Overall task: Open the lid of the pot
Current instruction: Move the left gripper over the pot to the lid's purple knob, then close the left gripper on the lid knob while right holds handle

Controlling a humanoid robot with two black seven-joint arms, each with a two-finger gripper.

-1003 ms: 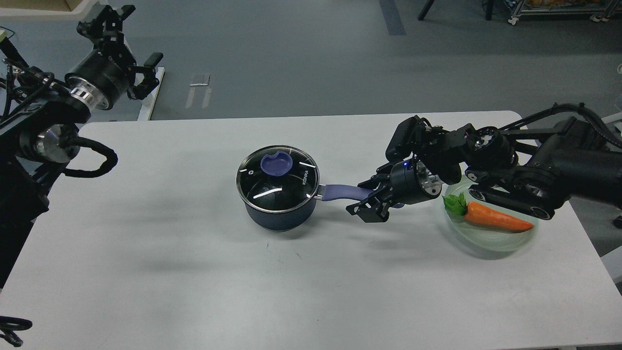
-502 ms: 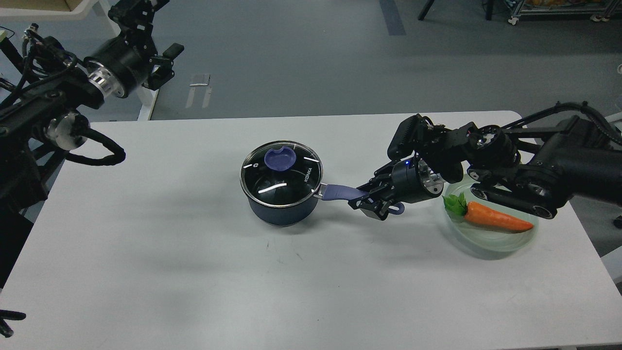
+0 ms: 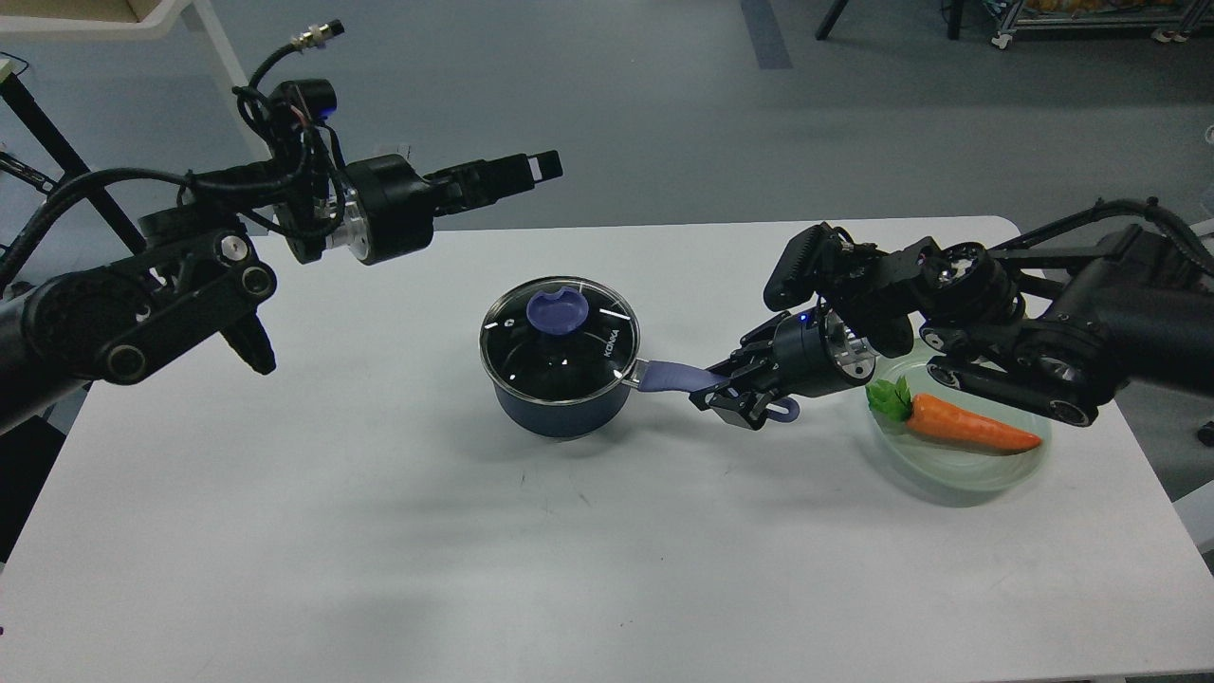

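My grippers are black, the right gripper (image 3: 726, 389) and the left gripper (image 3: 517, 171) alike. The navy pot (image 3: 560, 417) has a periwinkle handle (image 3: 673, 379); its clear lid (image 3: 560, 332) bears white lettering. An orange carrot (image 3: 967, 429) lies in the pale green dish (image 3: 958, 474).

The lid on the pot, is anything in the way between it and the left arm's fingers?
Nothing visible is. The left gripper hangs in open air up behind the pot, and only bare table lies between it and the lid. The knob is uncovered.
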